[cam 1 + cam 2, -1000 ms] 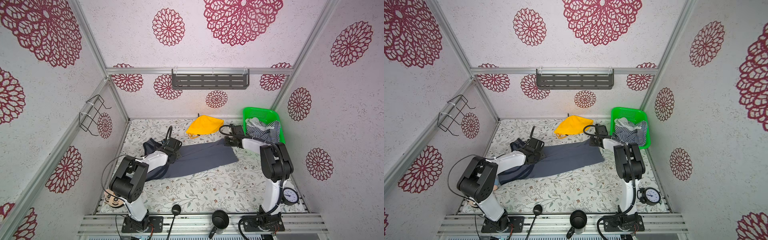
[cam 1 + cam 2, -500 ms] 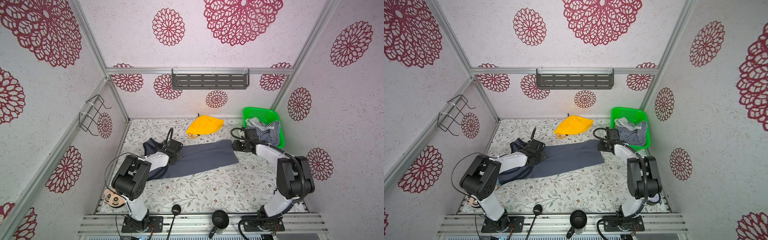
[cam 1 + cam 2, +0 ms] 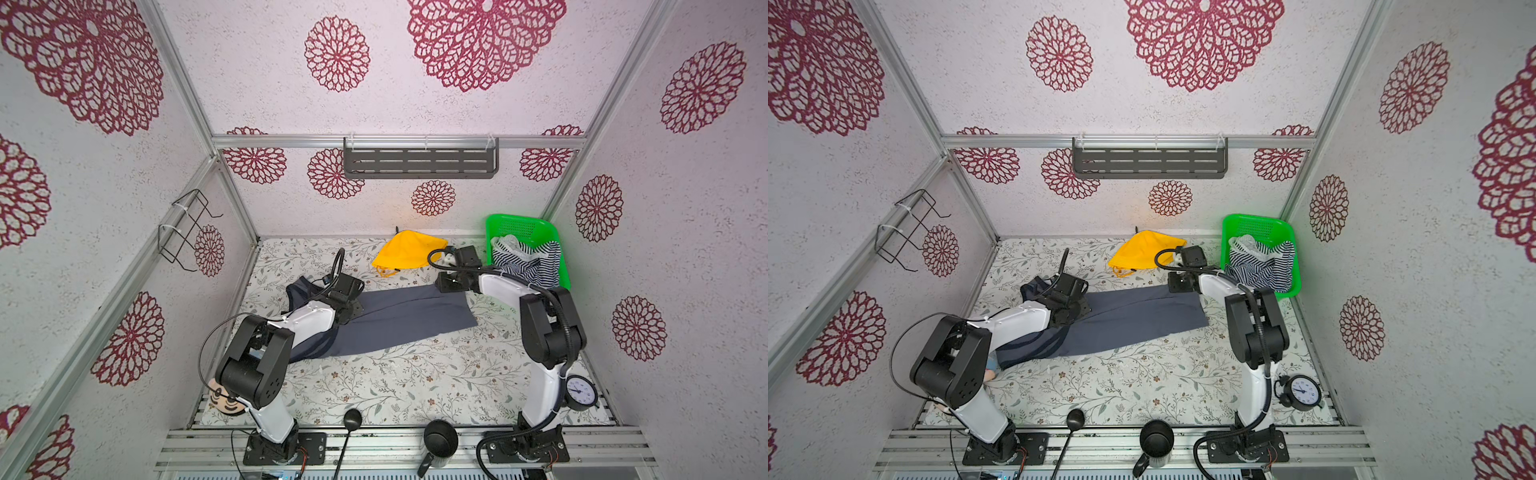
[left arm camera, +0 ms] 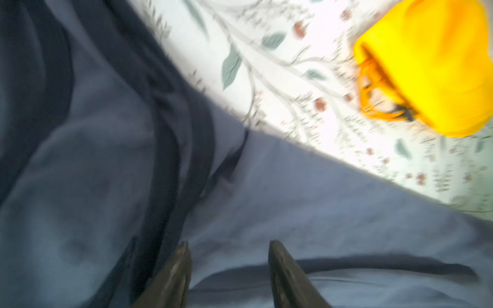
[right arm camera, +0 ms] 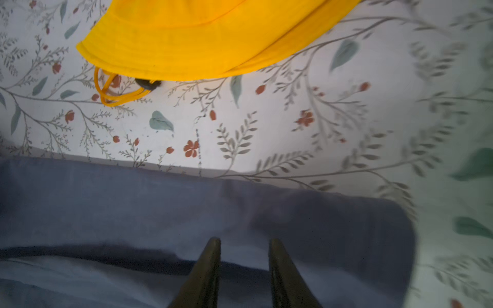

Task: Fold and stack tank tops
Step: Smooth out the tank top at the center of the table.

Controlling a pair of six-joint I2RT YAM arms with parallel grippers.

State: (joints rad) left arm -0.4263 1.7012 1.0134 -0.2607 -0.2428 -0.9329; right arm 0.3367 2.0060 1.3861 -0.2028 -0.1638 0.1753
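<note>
We locate the slate grey-blue tank top (image 3: 407, 320) (image 3: 1133, 316) flat on the floral table cover (image 3: 395, 382). It is laid out as a long band. One short end lies close to the green basket (image 3: 519, 224) (image 3: 1254, 226). The other end, with the dark navy trim, lies well away from the basket. The chest print does not show.

The striped tank top (image 3: 528, 266) (image 3: 1262, 266) sits crumpled inside the basket and stays within its near rim.

We find the right gripper (image 5: 244, 240) low over the end of the grey-blue top nearest the basket. Its fingers (image 5: 208, 266) stand narrowly apart, with cloth (image 5: 133, 202) showing in the gap. We cannot tell whether they pinch a fold.

The left gripper (image 4: 228, 244) sits over the end far from the basket, next to the navy trim bands. Its fingers (image 4: 181, 266) stand moderately apart, wider than the right pair, with flat cloth (image 4: 293, 200) between them.

The yellow hat (image 3: 409, 249) (image 3: 1146, 249) (image 4: 432, 61) (image 5: 200, 34) lies beside the basket, apart from the grey-blue top, with bare floral cover between them.
</note>
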